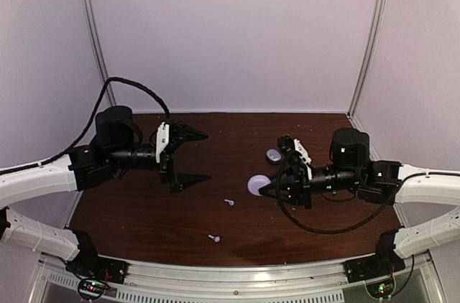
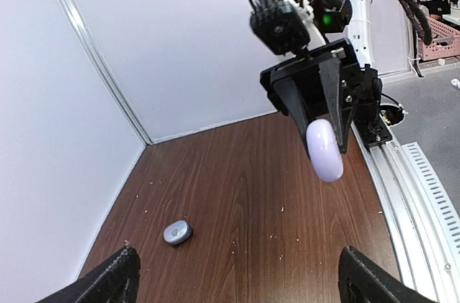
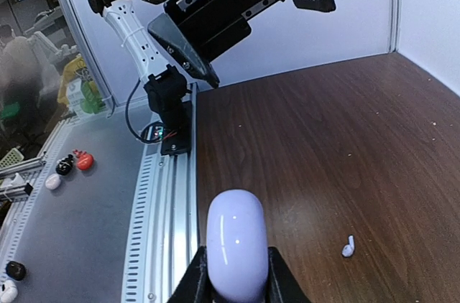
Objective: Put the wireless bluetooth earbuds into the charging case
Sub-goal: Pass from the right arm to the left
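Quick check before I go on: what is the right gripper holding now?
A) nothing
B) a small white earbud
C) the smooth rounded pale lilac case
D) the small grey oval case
C: the right gripper is shut on the smooth rounded pale lilac case, while the small white earbuds and the small grey oval case lie loose on the dark wooden table.

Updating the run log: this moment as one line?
left gripper: open, empty | right gripper: shut on lavender case | earbuds: on table
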`<state>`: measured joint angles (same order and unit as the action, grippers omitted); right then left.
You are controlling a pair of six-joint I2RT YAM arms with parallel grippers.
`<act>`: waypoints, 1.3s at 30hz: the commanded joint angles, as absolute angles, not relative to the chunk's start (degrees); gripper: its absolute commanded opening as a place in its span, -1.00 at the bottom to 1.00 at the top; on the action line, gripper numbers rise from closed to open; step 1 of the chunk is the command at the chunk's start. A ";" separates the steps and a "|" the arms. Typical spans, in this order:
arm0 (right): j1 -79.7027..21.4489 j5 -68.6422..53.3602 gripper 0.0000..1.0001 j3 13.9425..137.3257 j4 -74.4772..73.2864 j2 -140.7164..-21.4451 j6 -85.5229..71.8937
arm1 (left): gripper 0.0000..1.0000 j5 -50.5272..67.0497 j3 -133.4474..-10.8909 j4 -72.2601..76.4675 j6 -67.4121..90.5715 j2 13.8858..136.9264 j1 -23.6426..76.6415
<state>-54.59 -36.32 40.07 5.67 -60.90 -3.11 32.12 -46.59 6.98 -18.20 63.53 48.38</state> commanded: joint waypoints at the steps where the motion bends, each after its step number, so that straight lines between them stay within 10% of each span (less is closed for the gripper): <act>1: -53.75 -44.52 -0.78 40.57 9.46 -62.06 -9.35 | 0.95 20.45 -48.30 7.36 -29.18 65.42 57.19; 12: -53.64 -51.97 -0.74 41.64 11.61 -67.27 -16.72 | 0.89 11.25 -50.29 4.68 -43.55 72.01 70.03; 39: -53.61 -54.05 -0.59 44.30 8.54 -71.99 -17.66 | -0.18 10.20 -55.24 2.89 -47.82 79.20 71.37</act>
